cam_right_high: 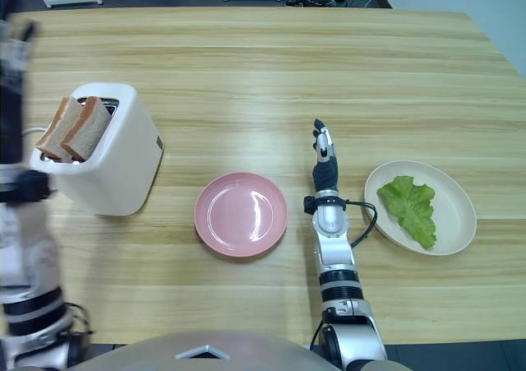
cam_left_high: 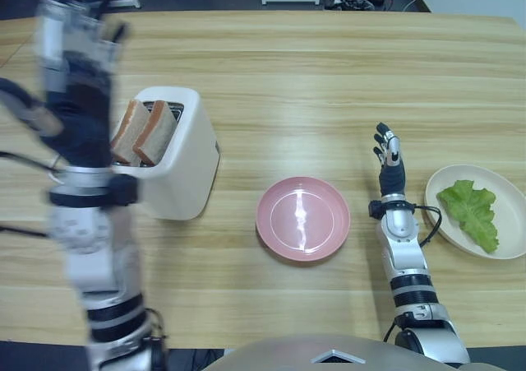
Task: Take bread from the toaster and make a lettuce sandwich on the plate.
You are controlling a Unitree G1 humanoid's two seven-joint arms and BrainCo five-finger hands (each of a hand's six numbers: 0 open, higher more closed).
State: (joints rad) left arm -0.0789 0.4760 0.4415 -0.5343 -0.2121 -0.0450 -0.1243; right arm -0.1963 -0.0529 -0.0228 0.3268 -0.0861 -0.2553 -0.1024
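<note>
Poking upward from toaster (cam_left_high: 182,173), bread slices (cam_left_high: 145,132).

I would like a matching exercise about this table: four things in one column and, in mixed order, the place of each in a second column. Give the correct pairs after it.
Column one
1. bread slices
2. pink plate
3. lettuce
4. right hand

Column two
A. on the cream plate, at the robot's right
B. above the table, between the two plates
C. standing in the toaster
D. between the toaster and the right hand, nothing on it

Pairs: 1-C, 2-D, 3-A, 4-B
</note>
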